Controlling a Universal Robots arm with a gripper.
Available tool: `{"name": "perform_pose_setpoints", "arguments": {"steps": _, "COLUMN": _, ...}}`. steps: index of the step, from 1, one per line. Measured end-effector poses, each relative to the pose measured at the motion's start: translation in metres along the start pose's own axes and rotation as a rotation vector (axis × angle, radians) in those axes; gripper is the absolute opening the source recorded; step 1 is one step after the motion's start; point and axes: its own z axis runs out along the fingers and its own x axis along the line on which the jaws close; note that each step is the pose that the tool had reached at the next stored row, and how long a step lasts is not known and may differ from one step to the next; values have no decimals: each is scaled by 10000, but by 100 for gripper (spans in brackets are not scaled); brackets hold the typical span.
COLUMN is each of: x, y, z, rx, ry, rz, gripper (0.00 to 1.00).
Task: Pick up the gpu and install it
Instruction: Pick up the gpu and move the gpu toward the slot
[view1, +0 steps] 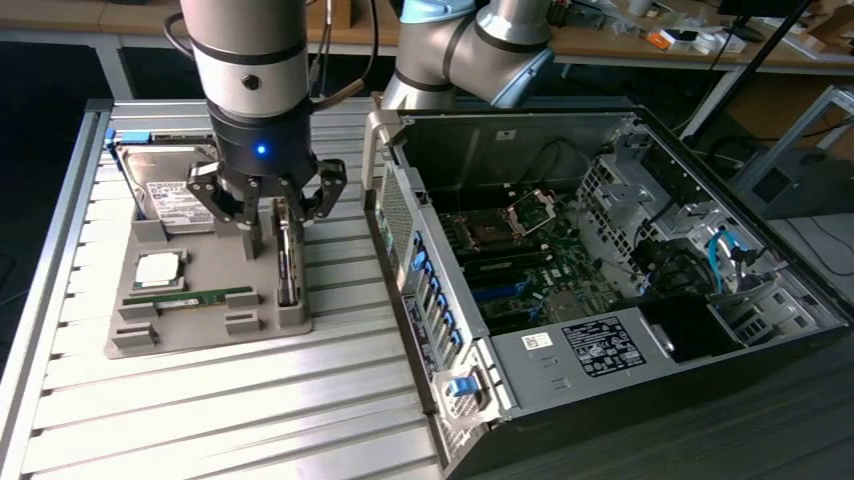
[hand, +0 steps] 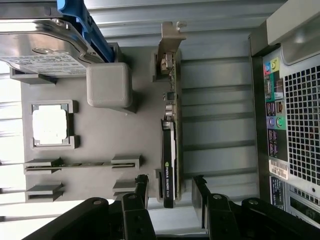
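The gpu stands on edge in a slot of the grey holder tray, a thin dark card with a pale metal bracket at one end. My gripper hangs open right above it. One finger lies on each side of the card's dark end, and the other finger stands a little off it. Neither finger presses on the card. The open computer case lies to the exterior view's right, its motherboard exposed.
On the tray also lie a silver hard drive, a square processor and a green memory stick. The case's rear panel stands close to the tray. The slatted metal table stretches toward the front.
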Motion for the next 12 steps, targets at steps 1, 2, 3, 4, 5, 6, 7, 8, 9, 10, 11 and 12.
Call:
{"name": "perform_pose_setpoints", "arguments": {"steps": 1, "x": 0, "y": 0, "z": 4, "rx": -1, "ry": -1, "rz": 1, "gripper": 48}}
{"name": "perform_pose_setpoints", "arguments": {"steps": 2, "x": -1, "y": 0, "z": 8, "rx": -1, "ry": -1, "rz": 1, "gripper": 48}}
{"name": "perform_pose_setpoints", "arguments": {"steps": 3, "x": -1, "y": 0, "z": 13, "rx": -1, "ry": -2, "rz": 0, "gripper": 48}}
{"name": "perform_pose_setpoints", "arguments": {"steps": 4, "x": -1, "y": -1, "z": 20, "rx": -1, "ry": -1, "rz": 0, "gripper": 48}}
{"name": "perform_pose_setpoints", "arguments": {"steps": 5, "x": -1, "y": -1, "z": 26, "rx": -1, "ry": -1, "rz": 0, "gripper": 48}}
{"name": "perform_pose_setpoints", "arguments": {"steps": 6, "x": -1, "y": -1, "z": 33, "rx": -1, "ry": -1, "rz": 0, "gripper": 48}}
{"name": "perform_pose_setpoints", "arguments": {"steps": 7, "x": -1, "y": -2, "z": 39, "rx": -1, "ry": -1, "rz": 0, "gripper": 48}}
{"name": "perform_pose_setpoints", "arguments": {"steps": 8, "x": -1, "y": -2, "z": 48, "rx": -2, "ry": -2, "rz": 0, "gripper": 48}}
{"name": "perform_pose_setpoints", "arguments": {"steps": 9, "x": -1, "y": -2, "z": 55, "rx": -2, "ry": -2, "rz": 0, "gripper": 48}}
{"name": "perform_pose_setpoints", "arguments": {"steps": 10, "x": -1, "y": -3, "z": 64, "rx": -2, "ry": -1, "rz": 0, "gripper": 48}}
{"name": "perform_pose_setpoints", "arguments": {"steps": 11, "x": -1, "y": -3, "z": 68, "rx": -1, "ry": -2, "rz": 0, "gripper": 48}}
{"name": "perform_pose_setpoints", "arguments": {"steps": 12, "x": -1, "y": -3, "z": 72, "rx": -1, "ry": -1, "rz": 1, "gripper": 48}}
